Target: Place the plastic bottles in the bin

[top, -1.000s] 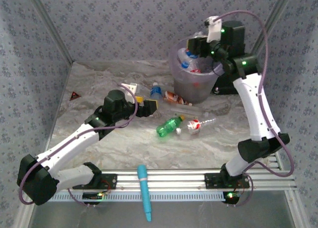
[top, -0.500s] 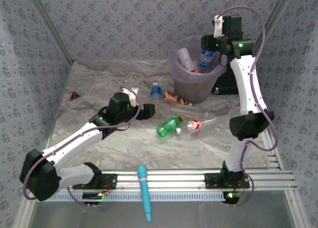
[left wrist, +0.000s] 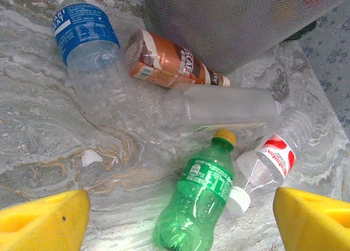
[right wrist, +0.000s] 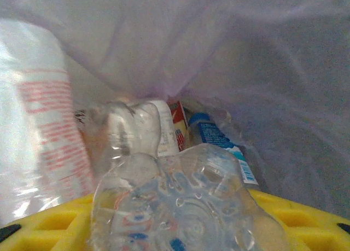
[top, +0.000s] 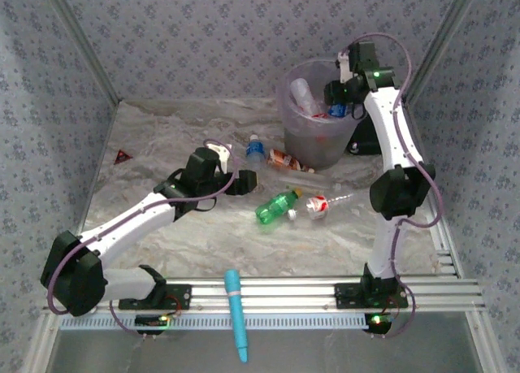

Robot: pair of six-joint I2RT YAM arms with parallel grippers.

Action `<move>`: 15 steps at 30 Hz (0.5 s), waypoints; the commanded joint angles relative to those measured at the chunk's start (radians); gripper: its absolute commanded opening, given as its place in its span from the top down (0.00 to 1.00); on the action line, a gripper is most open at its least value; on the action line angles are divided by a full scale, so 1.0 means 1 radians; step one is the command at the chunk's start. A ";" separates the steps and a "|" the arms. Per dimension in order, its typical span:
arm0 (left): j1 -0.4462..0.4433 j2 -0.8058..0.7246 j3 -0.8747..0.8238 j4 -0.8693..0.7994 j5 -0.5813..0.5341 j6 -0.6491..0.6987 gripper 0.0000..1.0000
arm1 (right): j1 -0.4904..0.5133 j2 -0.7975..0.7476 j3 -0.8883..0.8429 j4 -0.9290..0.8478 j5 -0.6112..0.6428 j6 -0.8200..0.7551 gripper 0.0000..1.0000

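The pale-purple bin (top: 313, 141) stands at the back right, with several bottles inside. My right gripper (top: 340, 93) hangs over its rim, shut on a clear plastic bottle (right wrist: 186, 207) between yellow fingers (right wrist: 311, 218); a white red-printed bottle (right wrist: 38, 125) and a blue-labelled one (right wrist: 219, 136) lie below. My left gripper (left wrist: 178, 229) is open above the table, its yellow fingertips (left wrist: 44, 221) either side of a green bottle (left wrist: 199, 202). Around it lie a red-labelled clear bottle (left wrist: 270, 161), a frosted bottle (left wrist: 224, 106), a brown bottle (left wrist: 164, 59) and a blue-labelled bottle (left wrist: 87, 32).
A light-blue pen-shaped tool (top: 236, 312) lies across the front rail. A black box (top: 370, 137) sits behind the bin on the right. A small red marker (top: 122, 155) lies at the far left. Patterned walls close in the table.
The right arm has straightened and lowered its clear bottle down over the bin's rim. The left gripper has sunk toward the loose bottles and its jaws have narrowed slightly.
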 commanded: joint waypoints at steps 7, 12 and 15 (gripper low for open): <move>0.000 0.017 0.074 -0.081 0.018 0.038 0.13 | -0.011 0.093 0.029 -0.039 0.004 -0.013 0.30; -0.001 0.032 0.075 -0.088 0.020 0.052 0.13 | -0.011 0.085 0.082 -0.054 -0.007 -0.014 0.17; -0.003 0.048 0.075 -0.094 0.028 0.065 0.12 | -0.009 0.079 0.141 -0.084 -0.013 -0.017 0.12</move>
